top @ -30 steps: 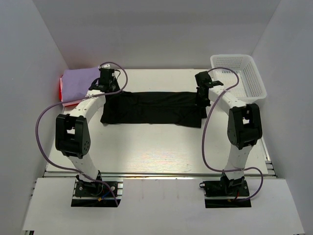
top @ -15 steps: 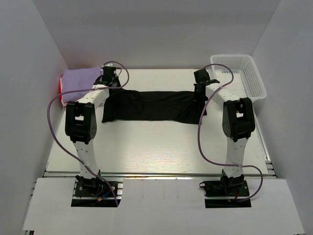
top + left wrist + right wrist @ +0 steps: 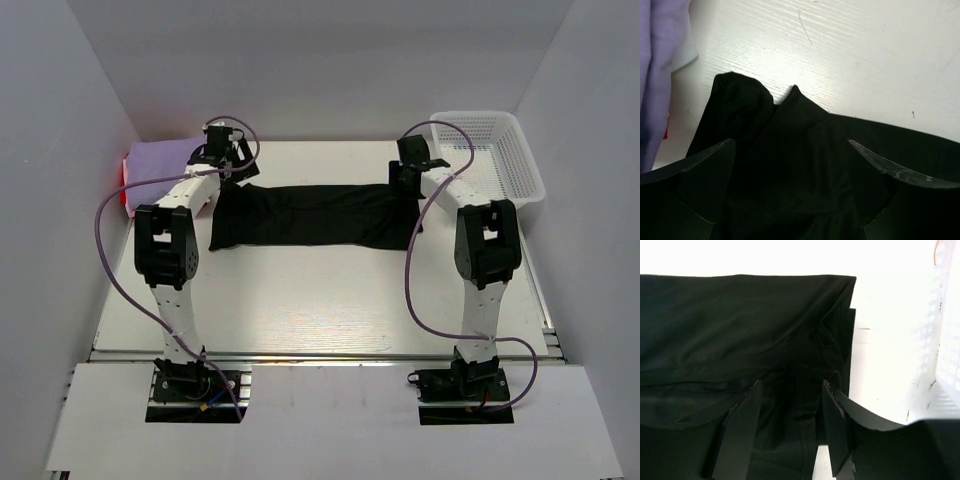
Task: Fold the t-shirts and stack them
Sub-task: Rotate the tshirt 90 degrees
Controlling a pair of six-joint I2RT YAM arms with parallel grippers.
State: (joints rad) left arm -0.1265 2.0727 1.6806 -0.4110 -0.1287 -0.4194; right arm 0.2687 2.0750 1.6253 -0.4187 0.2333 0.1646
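Note:
The black t-shirt (image 3: 315, 215) lies folded into a long strip across the middle of the table. My left gripper (image 3: 228, 168) hovers over its left end, jaws wide open with nothing between them; in the left wrist view the gripper (image 3: 791, 141) has black cloth (image 3: 790, 165) lying flat below it. My right gripper (image 3: 405, 178) is over the right end, open too (image 3: 791, 382), with the shirt's folded corner (image 3: 835, 320) underneath. The lavender t-shirt (image 3: 160, 160) sits at the back left on a red-pink t-shirt (image 3: 124, 187), of which only an edge shows.
A white mesh basket (image 3: 500, 150) stands at the back right, also at the right edge of the right wrist view as the basket (image 3: 947, 340). White walls close in the table on the left, back and right. Purple cables loop from both arms.
Both grippers were shut on the black shirt's ends and have opened, letting the cloth go. Both arms reach slightly farther back than before.

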